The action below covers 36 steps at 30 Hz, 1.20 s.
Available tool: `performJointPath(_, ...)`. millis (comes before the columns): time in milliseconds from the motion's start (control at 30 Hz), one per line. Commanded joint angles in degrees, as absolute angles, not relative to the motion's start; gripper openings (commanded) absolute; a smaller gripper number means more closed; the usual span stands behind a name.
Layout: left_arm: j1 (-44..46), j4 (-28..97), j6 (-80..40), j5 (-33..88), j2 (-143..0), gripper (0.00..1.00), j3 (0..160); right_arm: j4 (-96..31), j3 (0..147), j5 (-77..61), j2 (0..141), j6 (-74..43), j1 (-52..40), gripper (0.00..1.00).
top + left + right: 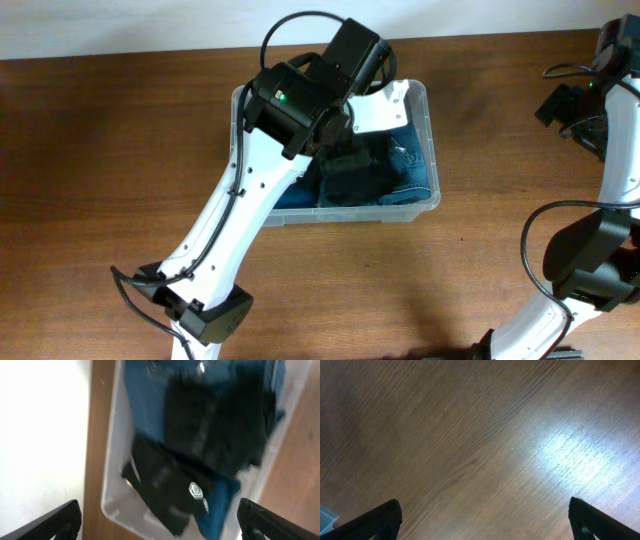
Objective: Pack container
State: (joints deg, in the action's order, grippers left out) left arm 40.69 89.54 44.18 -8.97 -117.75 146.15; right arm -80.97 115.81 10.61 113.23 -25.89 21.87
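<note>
The container (428, 120) is a clear plastic tub in the middle of the table. Folded blue jeans (415, 165) and a black garment (355, 175) lie inside it. My left arm (300, 100) reaches over the tub and hides its left part. In the left wrist view my left gripper (160, 521) is wide open and empty above the tub's wall (112, 460), the black garment (215, 425) and the jeans (145, 405). My right gripper (482, 517) is open and empty over bare wood; its arm (580, 100) is at the far right.
The brown wooden table (120, 150) carries the tub. A white surface (40, 435) lies beyond the table's far edge. A pale blue corner (325, 519) shows at the lower left of the right wrist view. Cables (560, 72) hang at the right arm.
</note>
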Motion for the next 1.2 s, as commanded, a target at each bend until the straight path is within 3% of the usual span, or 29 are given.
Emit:
performJointPath(0, 40.45, 95.00, 43.55, -10.83, -117.14, 0.99, 146.74, -80.99, 115.63, 11.11, 113.58, -25.93, 21.82, 0.98)
performJointPath(300, 33.80, 96.71, 34.06, -12.58, -117.05, 0.99, 145.10, -80.99, 115.63, 11.11, 113.58, -25.93, 21.82, 0.98)
performJointPath(500, 24.67, 90.13, 34.04, 0.38, -110.91, 0.99, 140.46, -80.99, 115.63, 11.11, 113.58, -25.93, 21.82, 0.98)
performJointPath(667, 15.09, 72.44, 34.00, 13.96, -99.11, 0.99, 123.35, -80.99, 115.63, 11.11, 113.58, -25.93, 21.82, 0.98)
performJointPath(700, 12.27, 63.94, 32.88, 17.02, -93.49, 0.99, 114.26, -80.99, 115.63, 11.11, 113.58, -25.93, 21.82, 0.98)
performJointPath(1167, 7.70, 16.91, 19.70, 9.08, -53.87, 0.99, 53.43, -80.99, 115.63, 11.11, 113.58, -25.93, 21.82, 0.98)
